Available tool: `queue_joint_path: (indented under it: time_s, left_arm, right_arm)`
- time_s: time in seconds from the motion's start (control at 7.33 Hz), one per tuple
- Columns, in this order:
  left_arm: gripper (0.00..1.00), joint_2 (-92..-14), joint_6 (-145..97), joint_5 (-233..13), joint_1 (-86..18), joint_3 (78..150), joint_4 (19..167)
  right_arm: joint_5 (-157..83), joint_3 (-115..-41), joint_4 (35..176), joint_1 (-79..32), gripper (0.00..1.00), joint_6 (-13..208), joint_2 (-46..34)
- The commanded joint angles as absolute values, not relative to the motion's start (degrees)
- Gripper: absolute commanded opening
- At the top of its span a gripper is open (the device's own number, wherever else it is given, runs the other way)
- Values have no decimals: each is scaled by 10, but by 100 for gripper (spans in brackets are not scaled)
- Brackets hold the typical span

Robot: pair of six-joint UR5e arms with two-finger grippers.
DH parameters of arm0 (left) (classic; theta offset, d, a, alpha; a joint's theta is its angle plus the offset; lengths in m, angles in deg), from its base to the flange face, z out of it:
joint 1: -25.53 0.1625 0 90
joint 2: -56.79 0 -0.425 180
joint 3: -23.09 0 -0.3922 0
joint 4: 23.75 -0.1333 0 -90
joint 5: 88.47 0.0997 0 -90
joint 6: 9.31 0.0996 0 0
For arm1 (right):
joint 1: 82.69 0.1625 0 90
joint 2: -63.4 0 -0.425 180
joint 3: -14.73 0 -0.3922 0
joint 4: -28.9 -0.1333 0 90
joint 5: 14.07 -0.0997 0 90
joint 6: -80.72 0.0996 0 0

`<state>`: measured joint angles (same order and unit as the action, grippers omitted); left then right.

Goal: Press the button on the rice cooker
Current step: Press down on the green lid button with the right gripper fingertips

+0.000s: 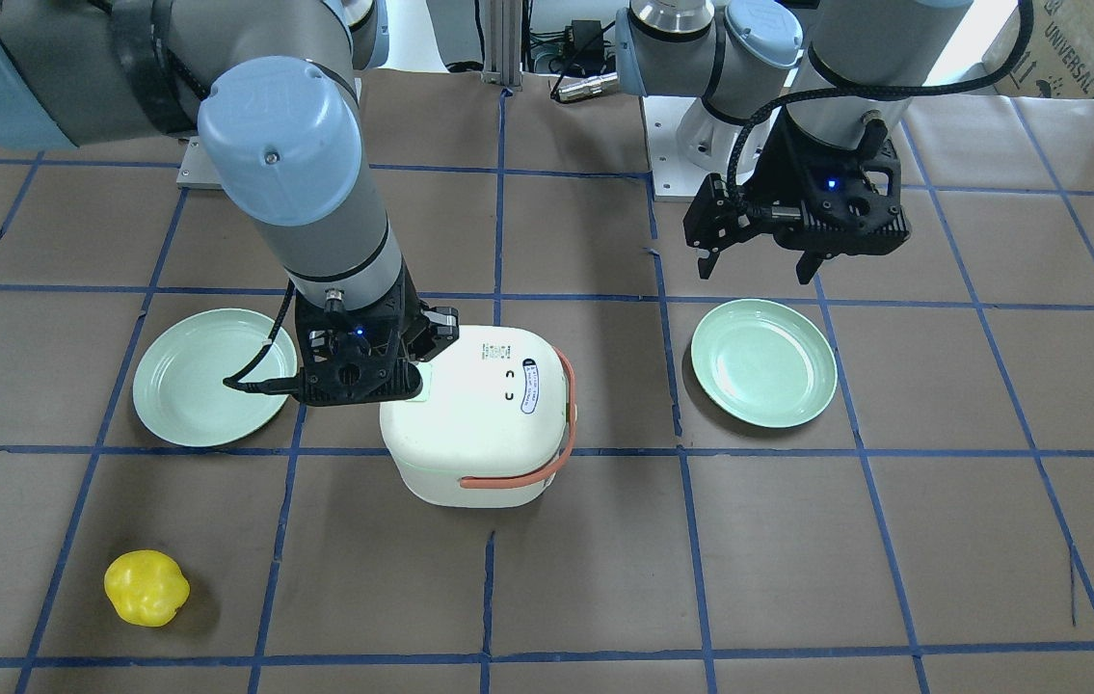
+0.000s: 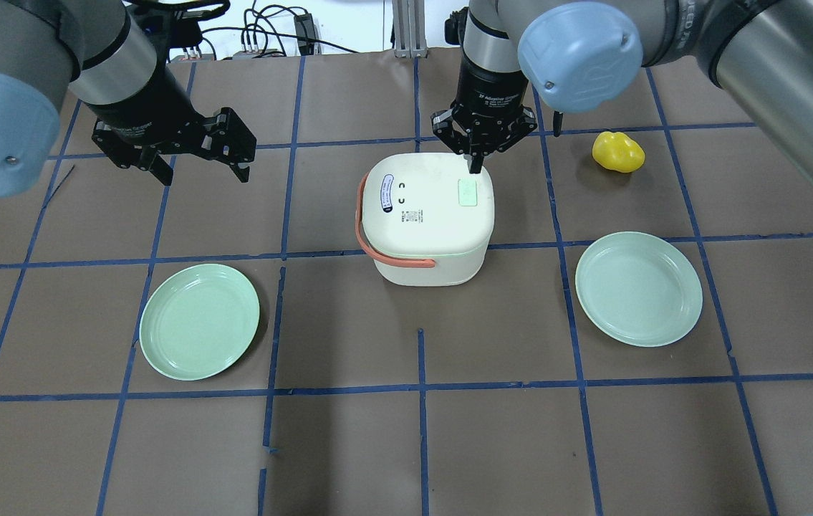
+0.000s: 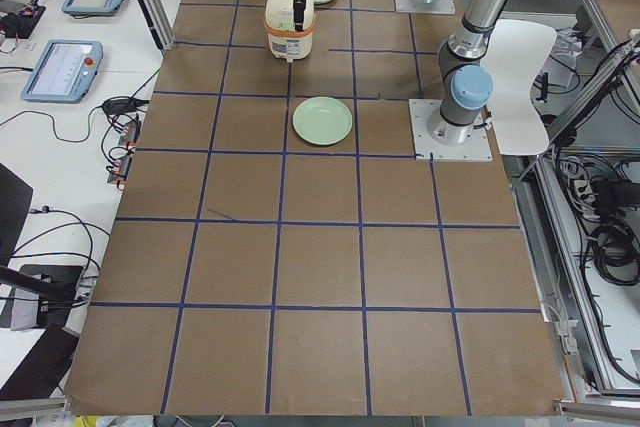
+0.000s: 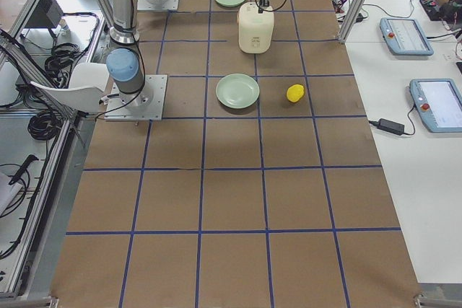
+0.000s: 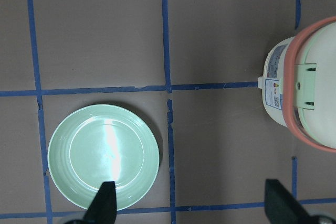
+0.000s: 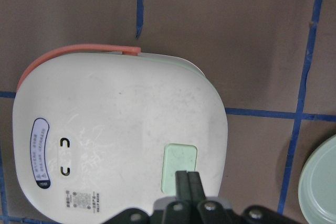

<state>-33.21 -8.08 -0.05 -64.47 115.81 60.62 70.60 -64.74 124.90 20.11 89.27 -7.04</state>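
Note:
The white rice cooker (image 2: 427, 215) with an orange handle stands mid-table, and a pale green button (image 2: 467, 192) sits on its lid. My right gripper (image 2: 476, 166) is shut, with its closed fingertips pointing down over the far edge of the lid by the button. In the right wrist view the shut fingertips (image 6: 187, 178) overlap the button's (image 6: 178, 167) edge; I cannot tell if they touch it. My left gripper (image 2: 203, 172) is open and empty, hovering over bare table to the left. In the left wrist view the cooker (image 5: 310, 103) is at the right edge.
Two pale green plates lie on the table, one front left (image 2: 200, 320) and one front right (image 2: 638, 288). A yellow pepper-like object (image 2: 618, 151) lies right of the cooker. Blue tape lines grid the brown table.

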Motion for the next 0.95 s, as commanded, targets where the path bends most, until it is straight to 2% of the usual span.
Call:
queue_joint_path:
  time_s: [0.0,0.82]
  left_arm:
    - [100,-332,-81,0,-645,1158,606]
    - [100,-332,-81,0,-645,1158,606]
  right_arm:
    - [708,-648,1260,202,8,894,-53]
    - [701,-664,1260,202,8,895,-53]
